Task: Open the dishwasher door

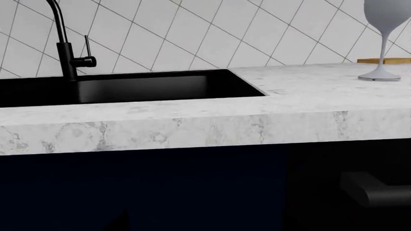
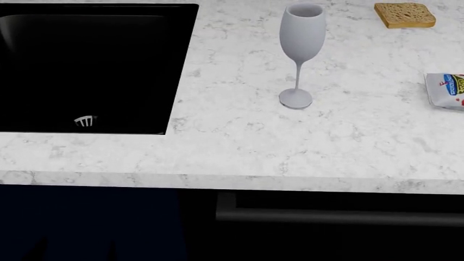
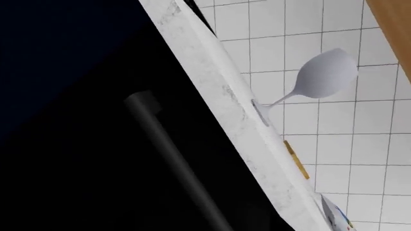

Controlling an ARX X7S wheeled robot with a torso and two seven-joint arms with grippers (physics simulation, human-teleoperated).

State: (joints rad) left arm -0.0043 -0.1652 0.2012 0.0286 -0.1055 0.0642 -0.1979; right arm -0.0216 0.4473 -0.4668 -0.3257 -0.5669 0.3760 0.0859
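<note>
The dishwasher door [image 2: 326, 242] is a flat black panel under the marble counter, right of the navy cabinet, and it stands closed. Its long dark grey bar handle [image 2: 333, 216] runs along the upper edge. In the left wrist view only the handle's end [image 1: 376, 190] shows, against the black door [image 1: 321, 192]. The right wrist view is close to the door [image 3: 96, 183], and the handle [image 3: 173, 159] crosses it slantwise. Neither gripper's fingers stand out from the dark fronts. Only faint black shapes low in all three views may be fingers.
On the white marble counter [image 2: 239, 147] stand a grey wine glass [image 2: 301, 49], a slice of bread [image 2: 405, 14] and a snack packet [image 2: 448, 91]. The black sink [image 2: 174, 70] with its black faucet [image 1: 64, 43] lies to the left, above the navy cabinet front [image 2: 87, 223].
</note>
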